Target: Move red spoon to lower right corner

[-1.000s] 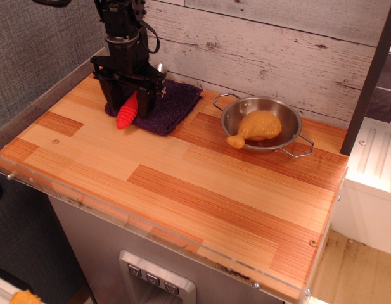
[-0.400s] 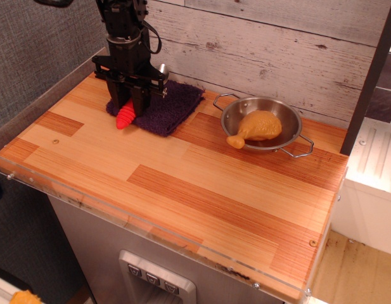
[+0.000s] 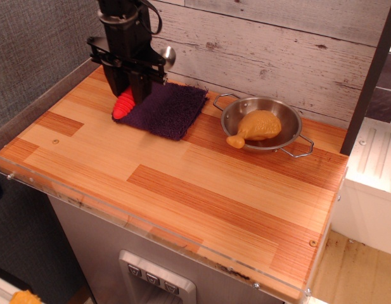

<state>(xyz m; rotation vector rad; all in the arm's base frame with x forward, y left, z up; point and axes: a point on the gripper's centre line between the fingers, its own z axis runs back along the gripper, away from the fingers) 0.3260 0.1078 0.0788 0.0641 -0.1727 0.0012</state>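
Tabletop: wooden tabletop of light and reddish planks (image 3: 182, 183), edged along the front by a clear plastic rim (image 3: 151, 231).
Back wall: whitewashed, weathered horizontal boards (image 3: 277, 50) directly behind the table.
Lower right corner: near corner of the planks (image 3: 303, 259), carrying a small screw (image 3: 313, 242); it lies well apart from the arm, diagonally across the table.
Robot arm: black arm (image 3: 122, 25) descending from the top edge at the far left.
Cloth: dark purple square towel (image 3: 170, 111) lying flat at the far left, just beside the pan.
Pan: small round steel pan with two wire handles (image 3: 290, 130) at the far right-centre.
Drumstick: tan toy chicken drumstick (image 3: 255, 128) resting inside the pan.
Gripper: black two-fingered gripper (image 3: 127, 95), pointing down, fingers clamped on the handle of the spoon.
Red spoon: small bright red utensil with a ribbed tapering handle (image 3: 123, 106), hanging tip-down from the fingers above the cloth's left edge; contact with the cloth cannot be told.
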